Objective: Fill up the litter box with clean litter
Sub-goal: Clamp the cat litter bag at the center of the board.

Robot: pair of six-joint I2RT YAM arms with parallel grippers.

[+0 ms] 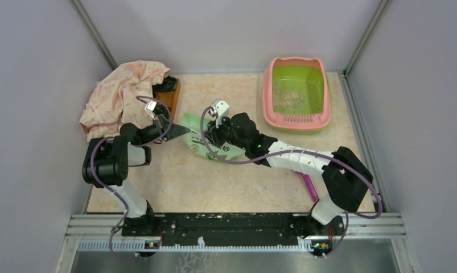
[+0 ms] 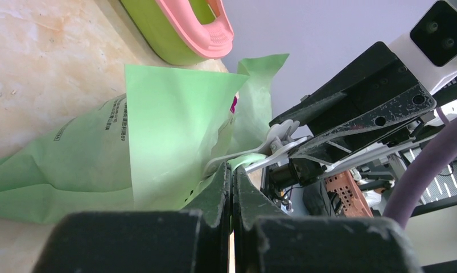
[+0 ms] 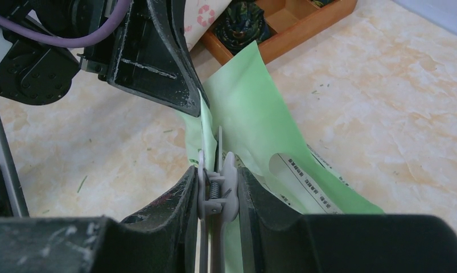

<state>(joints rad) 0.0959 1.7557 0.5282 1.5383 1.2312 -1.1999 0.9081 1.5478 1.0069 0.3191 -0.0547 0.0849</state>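
Observation:
The litter box (image 1: 270,85), pink-rimmed with a green basin, stands at the back right with a thin patch of clean litter (image 1: 287,98) on its floor. Its end also shows in the left wrist view as the litter box (image 2: 186,34). A light green printed bag (image 1: 202,145) lies at mid-table. My left gripper (image 1: 183,131) is shut on the bag's (image 2: 169,125) edge. My right gripper (image 3: 217,177) is shut on grey spring-loaded scissors (image 3: 217,185), their blades around the bag's (image 3: 254,114) top. Both grippers (image 2: 231,173) meet at the bag's mouth.
A brown wooden tray (image 1: 171,95) sits at the back left, partly under a flowered cloth (image 1: 123,94). A purple scoop (image 1: 310,187) lies under my right arm. Grey walls close in on three sides.

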